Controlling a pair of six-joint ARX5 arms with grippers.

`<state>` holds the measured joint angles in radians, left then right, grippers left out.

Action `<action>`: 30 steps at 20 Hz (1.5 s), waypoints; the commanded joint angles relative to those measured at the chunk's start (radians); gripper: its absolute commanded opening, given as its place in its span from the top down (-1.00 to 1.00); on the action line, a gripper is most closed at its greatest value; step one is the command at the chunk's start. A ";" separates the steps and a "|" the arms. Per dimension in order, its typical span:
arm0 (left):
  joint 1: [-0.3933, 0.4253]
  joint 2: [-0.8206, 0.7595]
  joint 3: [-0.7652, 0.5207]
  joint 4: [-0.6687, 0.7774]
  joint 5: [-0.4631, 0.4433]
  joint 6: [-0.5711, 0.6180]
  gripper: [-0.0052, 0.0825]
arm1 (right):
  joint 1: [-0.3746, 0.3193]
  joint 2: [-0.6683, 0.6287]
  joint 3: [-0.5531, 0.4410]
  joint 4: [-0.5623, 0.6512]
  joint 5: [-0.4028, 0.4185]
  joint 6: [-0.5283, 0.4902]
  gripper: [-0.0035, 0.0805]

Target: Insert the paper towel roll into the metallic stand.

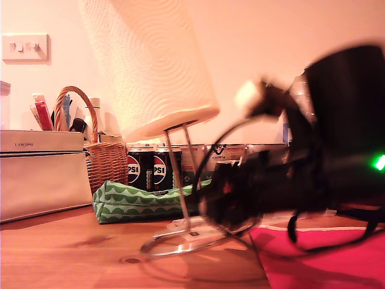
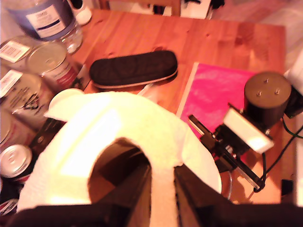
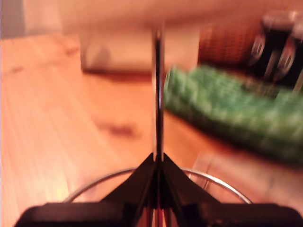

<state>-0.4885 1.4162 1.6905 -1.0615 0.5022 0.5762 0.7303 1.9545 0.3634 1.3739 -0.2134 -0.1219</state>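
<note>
The white embossed paper towel roll (image 1: 150,66) hangs tilted, its lower end over the rounded top of the metallic stand (image 1: 177,177). My first gripper (image 2: 162,194) is shut on the roll's wall (image 2: 109,137), one finger inside the hollow core and one outside; it is above the exterior view's frame. My second gripper (image 3: 157,163) is shut on the stand's upright wire (image 3: 157,94), just above the ring base. In the exterior view this gripper (image 1: 210,208) shows as a blurred black arm reaching in from the right.
A wicker basket (image 1: 105,159), a green patterned pouch (image 1: 138,201), dark cans (image 1: 150,168) and a white box (image 1: 42,171) stand behind the stand. A pink mat (image 1: 325,259) lies at the exterior view's right. A black case (image 2: 132,68) and tins (image 2: 49,61) are on the table.
</note>
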 commanded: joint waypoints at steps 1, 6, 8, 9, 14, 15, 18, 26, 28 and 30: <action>0.007 0.003 0.000 0.037 -0.014 -0.001 0.94 | 0.025 0.013 0.029 0.011 -0.005 0.011 0.95; 0.001 0.006 0.000 0.026 -0.018 -0.001 0.94 | 0.050 0.014 0.045 -0.026 -0.005 0.021 0.95; 0.001 0.019 0.000 0.017 -0.017 -0.001 0.94 | 0.050 0.014 0.045 -0.050 -0.004 0.024 0.95; 0.001 0.030 0.000 0.014 -0.017 -0.001 0.94 | 0.050 0.014 0.045 -0.052 -0.004 0.041 0.94; -0.008 0.050 0.000 0.018 -0.018 0.000 0.94 | 0.050 0.014 0.045 -0.071 -0.005 0.047 0.60; -0.008 0.050 0.000 0.021 -0.019 0.000 0.94 | 0.050 0.014 0.045 -0.080 -0.005 0.047 0.57; -0.008 0.050 0.000 0.022 -0.034 0.000 0.94 | 0.050 0.013 0.044 -0.093 -0.005 0.046 0.48; -0.013 0.050 0.000 0.014 -0.039 0.000 0.94 | 0.048 0.009 0.044 -0.132 0.046 0.043 0.36; -0.021 0.050 0.000 0.009 -0.039 0.001 0.94 | 0.045 0.003 0.044 -0.143 0.080 0.035 0.32; -0.026 0.050 0.000 0.011 -0.039 0.008 0.94 | 0.040 -0.005 0.044 -0.150 0.093 0.035 0.31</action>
<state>-0.5171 1.4620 1.6905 -1.0695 0.4721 0.5755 0.7673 1.9537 0.4175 1.2369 -0.1230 -0.0868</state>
